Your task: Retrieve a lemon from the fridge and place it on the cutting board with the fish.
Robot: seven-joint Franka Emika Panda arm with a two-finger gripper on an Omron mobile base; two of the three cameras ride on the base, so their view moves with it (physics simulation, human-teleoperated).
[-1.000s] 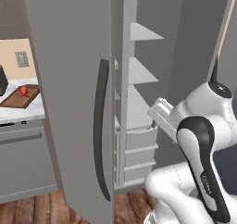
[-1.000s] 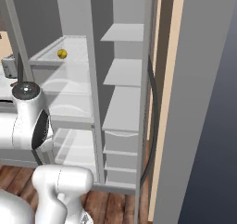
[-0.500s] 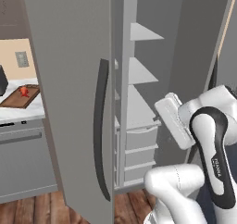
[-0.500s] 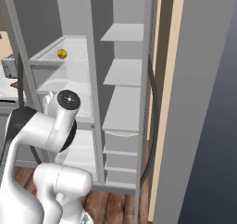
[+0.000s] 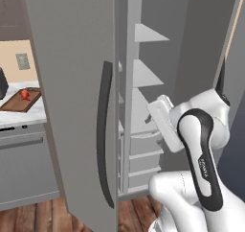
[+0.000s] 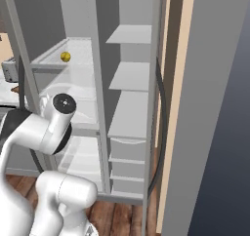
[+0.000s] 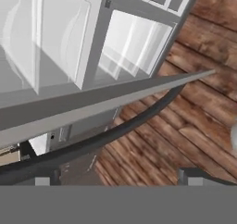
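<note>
The fridge (image 5: pixel 72 58) stands with both doors swung open, its grey shelves (image 6: pixel 129 76) and drawers in sight. The lemon (image 6: pixel 65 56), small and yellow, lies on an upper shelf of the left compartment. On the counter far to the left, the brown cutting board (image 5: pixel 19 100) carries the red fish (image 5: pixel 25 95). My gripper (image 7: pixel 116 177) is open and holds nothing. In the hand view its dark fingertips (image 7: pixel 42 178) look down past the left door's edge and handle (image 7: pixel 125 121) at the wooden floor. The white hand (image 5: pixel 161 121) hangs before the fridge's drawers, well below the lemon.
The open left door with its long dark handle (image 5: pixel 104 130) stands close to my arm's left. The right door and its handle (image 6: pixel 163 127) flank the other side. A grey appliance (image 6: pixel 10 69) sits on the counter beyond the fridge. Wooden floor (image 5: pixel 139 209) lies below.
My arm's elbow and forearm have swung round, rising in the left base view and moving right in the right base view. The hand stays before the drawers, jaws open. The lemon has not moved.
</note>
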